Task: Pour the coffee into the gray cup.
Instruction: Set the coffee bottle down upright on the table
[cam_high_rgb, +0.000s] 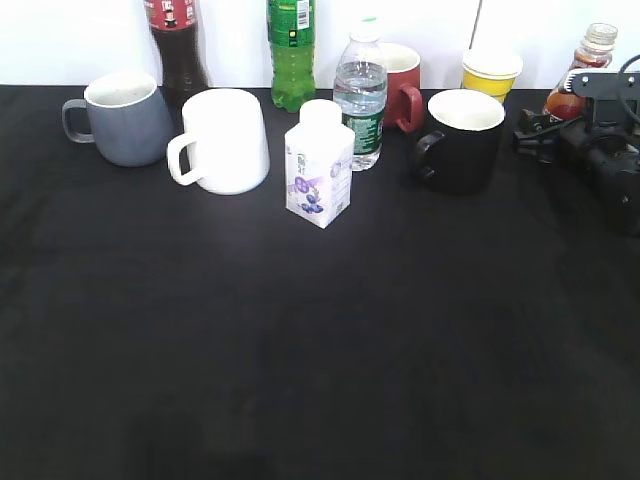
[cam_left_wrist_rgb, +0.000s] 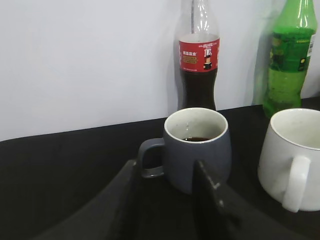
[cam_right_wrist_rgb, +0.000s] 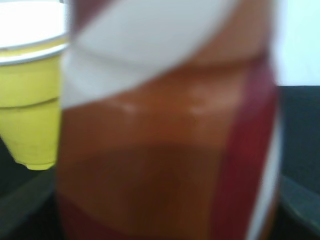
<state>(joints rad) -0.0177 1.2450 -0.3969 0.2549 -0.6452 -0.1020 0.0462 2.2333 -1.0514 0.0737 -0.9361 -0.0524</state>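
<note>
A: What's the setting?
B: A table under a black cloth (cam_high_rgb: 320, 360), a plain white wall (cam_left_wrist_rgb: 85, 60) behind it.

A: What stands around the fingers?
B: Ahead of the left gripper (cam_left_wrist_rgb: 165, 192), whose fingers sit spread and empty, is the gray cup (cam_left_wrist_rgb: 197, 147) with a little dark liquid at its bottom. Beyond it is a cola bottle (cam_left_wrist_rgb: 199, 65); to the fingers' right are a white mug (cam_left_wrist_rgb: 295, 155) and a green bottle (cam_left_wrist_rgb: 290, 55). The coffee (cam_right_wrist_rgb: 165, 140) fills the right wrist view, blurred, with a yellow cup (cam_right_wrist_rgb: 30, 105) on its left. In the exterior view the right gripper (cam_high_rgb: 560, 135) is at the coffee's base at far right; whether it grips I cannot tell.

A: Counts?
B: Four mugs: gray, white, black (cam_high_rgb: 460, 138), red (cam_high_rgb: 403, 85). Four bottles, including a water bottle (cam_high_rgb: 361, 95). One yellow cup. One white carton (cam_high_rgb: 319, 165).
</note>
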